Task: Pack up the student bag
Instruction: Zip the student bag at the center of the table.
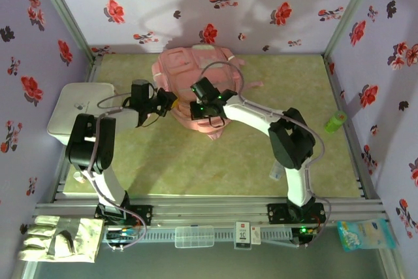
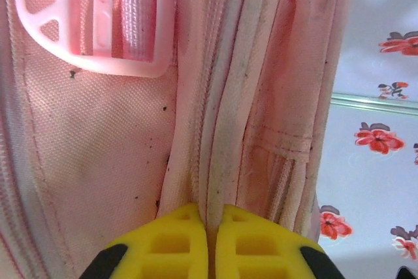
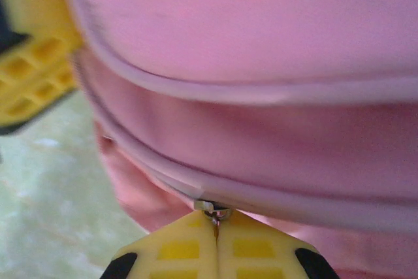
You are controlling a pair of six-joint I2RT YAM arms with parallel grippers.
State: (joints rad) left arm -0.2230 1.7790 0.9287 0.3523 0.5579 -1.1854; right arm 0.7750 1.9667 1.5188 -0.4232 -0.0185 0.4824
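The student bag (image 1: 196,70), a soft pink backpack, lies at the far middle of the table. My left gripper (image 1: 171,104) is at its left side, its yellow fingers (image 2: 176,240) shut on a pale piped seam of the bag (image 2: 98,148), below a pink plastic strap buckle (image 2: 98,17). My right gripper (image 1: 210,110) is at the bag's near edge. In the right wrist view it (image 3: 217,223) is shut on the small metal zip pull (image 3: 215,212) under the pink bag (image 3: 261,31). The left gripper's yellow fingers (image 3: 32,76) show at the left there.
A white rounded box (image 1: 81,106) sits at the left by the left arm. A green bottle (image 1: 336,121) stands near the right wall. A glove (image 1: 59,236), a clear plastic case (image 1: 194,235) and a blue packet (image 1: 366,233) lie along the front rail. Flowered walls enclose three sides.
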